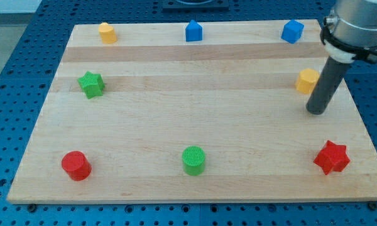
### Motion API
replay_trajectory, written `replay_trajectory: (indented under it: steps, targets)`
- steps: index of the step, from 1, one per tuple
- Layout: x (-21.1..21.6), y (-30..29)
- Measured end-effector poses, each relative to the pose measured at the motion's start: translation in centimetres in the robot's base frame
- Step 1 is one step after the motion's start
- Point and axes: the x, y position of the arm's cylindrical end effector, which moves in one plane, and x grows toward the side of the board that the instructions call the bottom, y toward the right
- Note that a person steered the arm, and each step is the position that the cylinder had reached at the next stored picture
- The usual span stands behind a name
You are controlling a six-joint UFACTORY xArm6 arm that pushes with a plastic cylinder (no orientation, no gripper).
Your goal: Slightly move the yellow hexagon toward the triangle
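A yellow block (308, 81), hexagon-like, sits near the board's right edge. My tip (316, 112) rests on the board just below and slightly right of it, and the rod stands close beside its right side. Whether they touch I cannot tell. A second yellow block (107, 32), also roughly hexagonal, sits at the top left. A blue block with a pointed top, triangle-like (193, 31), sits at the top middle.
A blue cube-like block (292, 31) sits at the top right. A green star (91, 84) is at the left, a red cylinder (76, 166) at the bottom left, a green cylinder (193, 160) at the bottom middle, and a red star (331, 157) at the bottom right. The wooden board (207, 94) lies on a blue perforated table.
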Motion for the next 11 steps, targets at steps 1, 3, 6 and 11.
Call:
replay_trajectory:
  steps: [1, 3, 6, 11]
  targets:
    - [-2.5, 2.0]
    - [-5.3, 1.9]
    - [-5.9, -6.2]
    - [-14.5, 2.1]
